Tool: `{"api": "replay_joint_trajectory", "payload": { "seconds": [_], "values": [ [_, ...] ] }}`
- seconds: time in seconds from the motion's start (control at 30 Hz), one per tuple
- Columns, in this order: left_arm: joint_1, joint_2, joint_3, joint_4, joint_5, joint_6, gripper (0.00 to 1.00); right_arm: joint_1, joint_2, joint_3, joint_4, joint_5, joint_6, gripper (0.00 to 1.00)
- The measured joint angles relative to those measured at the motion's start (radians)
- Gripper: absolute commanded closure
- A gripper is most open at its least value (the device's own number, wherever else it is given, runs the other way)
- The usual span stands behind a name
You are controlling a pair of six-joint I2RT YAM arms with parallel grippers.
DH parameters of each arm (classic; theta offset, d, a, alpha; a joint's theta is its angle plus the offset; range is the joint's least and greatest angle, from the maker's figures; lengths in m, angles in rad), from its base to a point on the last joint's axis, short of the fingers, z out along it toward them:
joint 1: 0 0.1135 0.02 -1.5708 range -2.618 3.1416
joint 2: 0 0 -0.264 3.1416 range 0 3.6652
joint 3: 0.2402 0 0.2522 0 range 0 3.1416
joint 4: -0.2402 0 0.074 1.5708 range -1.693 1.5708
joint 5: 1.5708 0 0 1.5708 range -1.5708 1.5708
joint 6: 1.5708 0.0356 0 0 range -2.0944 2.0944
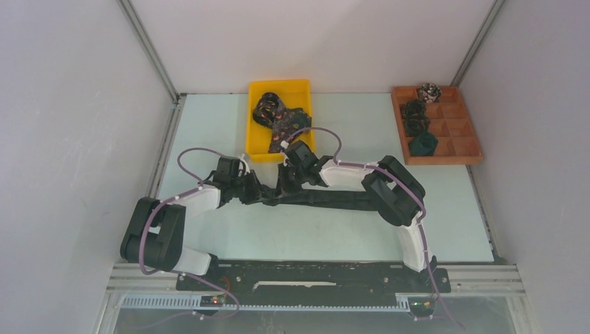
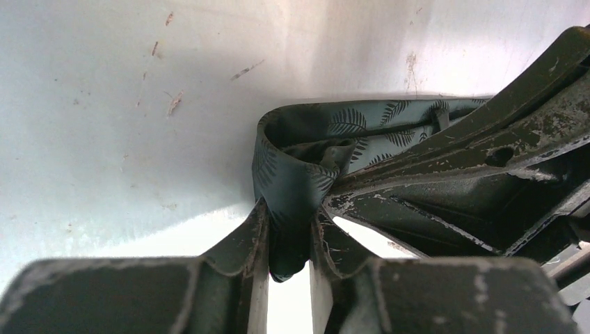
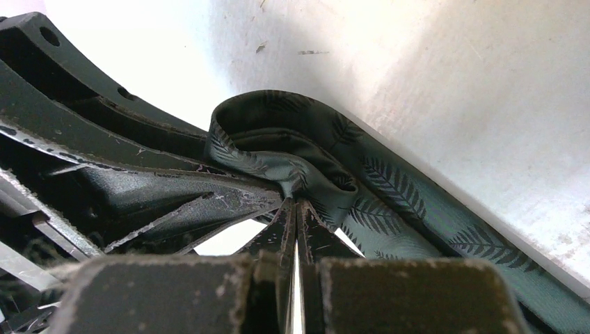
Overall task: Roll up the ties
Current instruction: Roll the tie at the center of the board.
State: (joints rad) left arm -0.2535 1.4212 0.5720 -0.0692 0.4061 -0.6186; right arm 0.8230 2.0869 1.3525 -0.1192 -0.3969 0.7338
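A dark green tie (image 1: 334,200) with a dark fern-leaf pattern lies stretched left to right across the middle of the table. Its left end is folded into a small loop (image 2: 299,167). My left gripper (image 1: 263,193) is shut on that folded end, with fabric pinched between its fingers (image 2: 289,209). My right gripper (image 1: 284,186) meets it from the right and is shut on a fold of the same loop (image 3: 296,205). The tie (image 3: 396,202) runs away to the lower right in the right wrist view. The two grippers almost touch.
A yellow bin (image 1: 259,149) at the back centre holds a heap of dark patterned ties (image 1: 275,115). A wooden compartment tray (image 1: 445,160) at the back right holds several rolled ties (image 1: 417,125). White walls enclose the table on three sides.
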Motion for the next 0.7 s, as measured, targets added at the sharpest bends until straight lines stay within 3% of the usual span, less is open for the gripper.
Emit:
{"api": "replay_joint_trajectory", "payload": {
  "seconds": [0.23, 0.7],
  "values": [
    [-0.021, -0.015, 0.016, -0.04, -0.041, -0.002, 0.97, -0.001, 0.0, 0.0, 0.001, -0.004, 0.0, 1.0],
    [-0.09, -0.056, 0.165, -0.278, -0.258, 0.031, 0.99, -0.001, -0.005, -0.003, 0.023, -0.015, 0.022, 1.0]
  ]
}}
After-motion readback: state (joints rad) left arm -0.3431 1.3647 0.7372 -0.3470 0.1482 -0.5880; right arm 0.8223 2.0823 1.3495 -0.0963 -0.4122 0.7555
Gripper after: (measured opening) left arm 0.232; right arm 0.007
